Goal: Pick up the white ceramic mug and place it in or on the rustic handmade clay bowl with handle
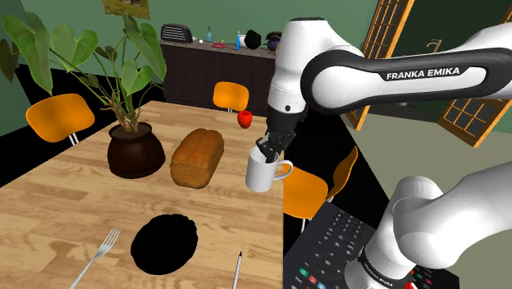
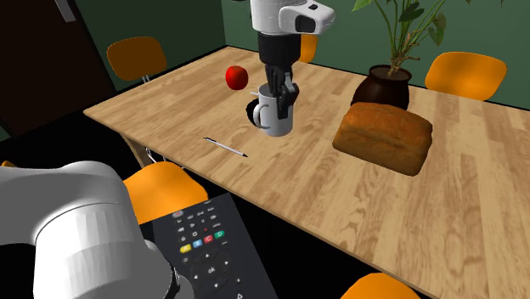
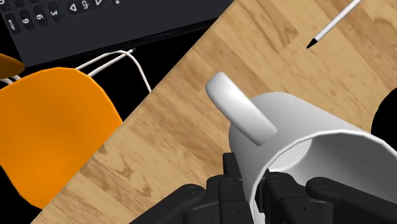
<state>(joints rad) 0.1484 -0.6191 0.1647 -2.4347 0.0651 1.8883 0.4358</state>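
Shoulder view: one mug, one gripper, one seemingly black bowl.

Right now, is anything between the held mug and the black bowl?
Nothing visible. Bare wooden table separates the white handled mug from the round black bowl; the thin pen lies beside the bowl.

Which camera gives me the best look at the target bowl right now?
The shoulder view: the black bowl lies whole on the table, unobstructed. In the second exterior view the mug hides most of it; the wrist view catches its edge.
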